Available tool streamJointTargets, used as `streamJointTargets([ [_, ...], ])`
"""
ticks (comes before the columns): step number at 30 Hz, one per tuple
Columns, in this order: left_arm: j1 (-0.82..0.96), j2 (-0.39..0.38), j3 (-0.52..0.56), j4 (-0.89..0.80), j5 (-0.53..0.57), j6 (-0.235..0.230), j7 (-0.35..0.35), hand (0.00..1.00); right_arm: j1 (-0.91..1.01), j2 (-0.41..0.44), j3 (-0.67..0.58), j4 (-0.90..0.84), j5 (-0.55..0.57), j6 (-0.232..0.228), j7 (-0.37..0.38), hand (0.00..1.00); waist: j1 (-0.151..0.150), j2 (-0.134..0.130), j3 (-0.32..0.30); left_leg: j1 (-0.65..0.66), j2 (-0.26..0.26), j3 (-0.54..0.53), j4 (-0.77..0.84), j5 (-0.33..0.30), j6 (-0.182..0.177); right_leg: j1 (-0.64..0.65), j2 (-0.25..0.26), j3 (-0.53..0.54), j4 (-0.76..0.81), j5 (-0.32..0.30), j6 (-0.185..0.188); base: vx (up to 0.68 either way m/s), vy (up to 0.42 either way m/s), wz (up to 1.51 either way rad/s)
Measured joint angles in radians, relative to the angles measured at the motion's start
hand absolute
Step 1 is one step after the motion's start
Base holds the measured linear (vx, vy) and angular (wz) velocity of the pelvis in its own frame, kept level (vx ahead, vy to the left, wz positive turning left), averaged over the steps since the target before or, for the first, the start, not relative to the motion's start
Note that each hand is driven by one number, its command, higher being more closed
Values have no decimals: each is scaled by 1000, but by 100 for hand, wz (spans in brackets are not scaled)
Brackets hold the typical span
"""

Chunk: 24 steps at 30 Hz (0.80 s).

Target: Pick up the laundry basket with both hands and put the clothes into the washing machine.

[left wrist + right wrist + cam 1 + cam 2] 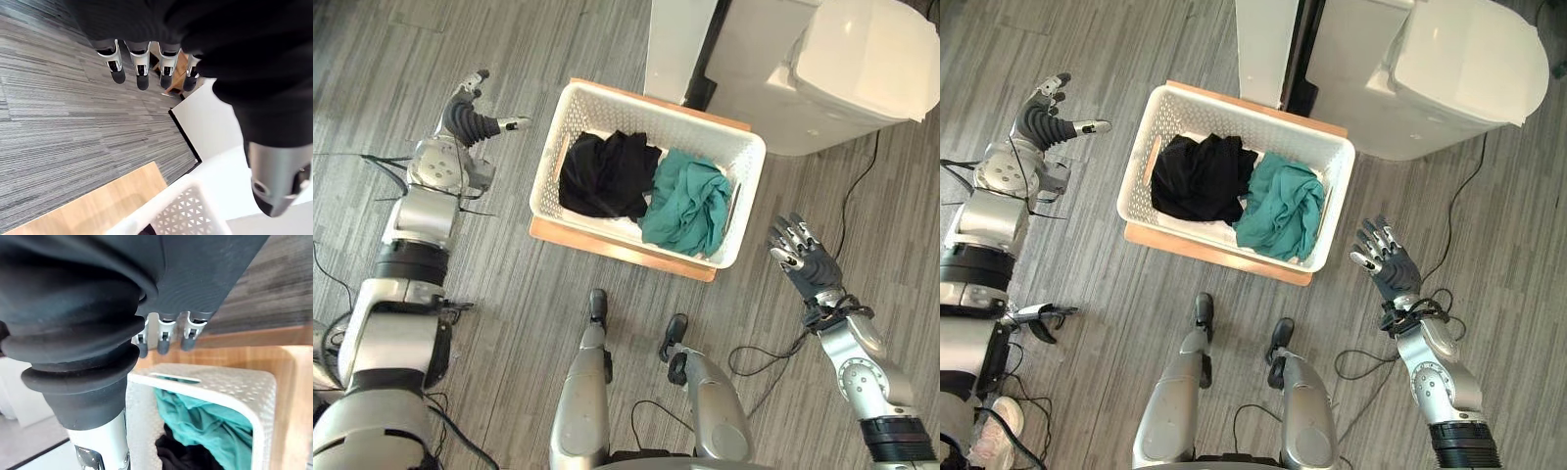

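Head views: basket (548,162) sits on a board (607,250), washer (842,69) just behind it. Black cloth (607,174) and green cloth (690,201) lie inside. Left hand (470,116) is off the basket's left side, right hand (803,257) off its right. Both are splayed, empty and clear of the rim.
Left wrist: fingers (142,73) straight, basket corner past them, no contact.
Right wrist: fingers (164,340) straight, near the basket's end slot.
My call: this is the reach. Bring both hands in level, hook opposite ends together, lift evenly so the load doesn't tip.
No legible print.
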<state>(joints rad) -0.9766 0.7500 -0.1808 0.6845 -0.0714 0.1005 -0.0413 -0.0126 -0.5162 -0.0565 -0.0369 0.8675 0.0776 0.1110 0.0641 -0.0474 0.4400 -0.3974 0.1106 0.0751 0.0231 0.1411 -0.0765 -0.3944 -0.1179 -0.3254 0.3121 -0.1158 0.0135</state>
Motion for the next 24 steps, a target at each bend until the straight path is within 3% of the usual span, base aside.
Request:
streamJointTargets([
  [7, -72, 11, -91, 41, -23, -30, -5, 0, 22, -47, 24, -36, 35, 11, 4, 0, 5, -18, 11, -43, 11, 44, -7, 19, 13, -38, -8, -17, 8, 1, -1, 37, 2, 6],
  [15, -78, 49, -223, 39, -52, -46, -63, 0, 70, -93, 18, -73, 45, 11, 3, 0, 3, -19, 10, -75, 16, 84, -5, 18, 12, -68, -7, -18, 0, 2, -1, 55, -12, -2],
  [19, -78, 85, -348, 31, -52, -54, -123, 0, 78, -141, 17, -73, 47, 11, 3, 0, 4, -19, 10, -80, 27, 129, -3, 18, 12, -74, -1, -11, -4, 4, 0, 22, -16, -7],
  [24, -78, 130, -437, 32, -55, -66, -158, 0, 65, -174, 17, -74, 72, 11, 3, 0, 1, -19, 10, -102, 42, 152, -2, 18, 13, -94, 17, -1, -41, 34, 8, -2, -17, -17],
])
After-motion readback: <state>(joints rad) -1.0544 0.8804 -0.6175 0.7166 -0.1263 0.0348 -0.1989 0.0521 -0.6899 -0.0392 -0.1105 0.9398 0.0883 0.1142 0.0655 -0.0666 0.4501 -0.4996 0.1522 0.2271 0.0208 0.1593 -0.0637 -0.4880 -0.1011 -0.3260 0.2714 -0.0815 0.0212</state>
